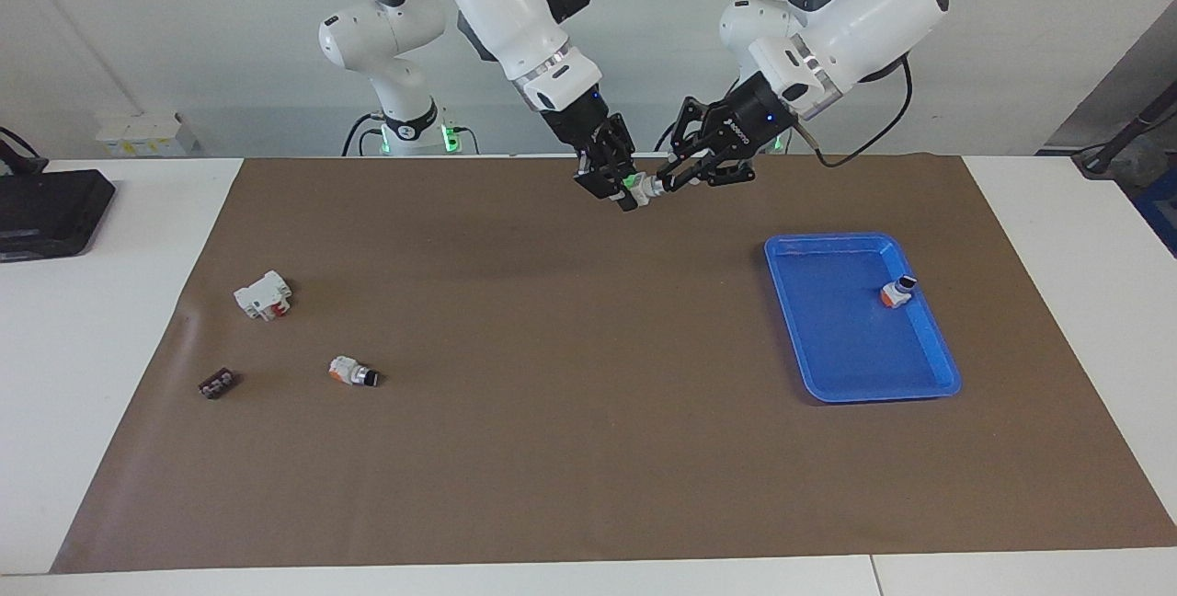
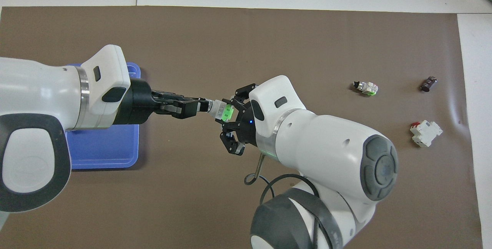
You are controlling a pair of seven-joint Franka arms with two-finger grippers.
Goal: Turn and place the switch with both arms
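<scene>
Both hands meet in mid air over the brown mat w/ the switch [image 1: 641, 187] between them, up off the desk [image 1: 119, 320], toward the right arm's end from the blue tray [image 1: 832, 389]. Right hand [image 1: 618, 184] is closed on the green block end, left hand [image 1: 678, 175] is pinched on the knob tip. Long axis runs roughly level, hand to hand, knob pointing toward the tray. So imo pickup's done, it's mid turn/handover; placing is still left, prob in the tray.

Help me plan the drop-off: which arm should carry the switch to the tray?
Left. The left hand grips the switch by its knob end, and the blue tray lies toward that arm's end of the table.
</scene>
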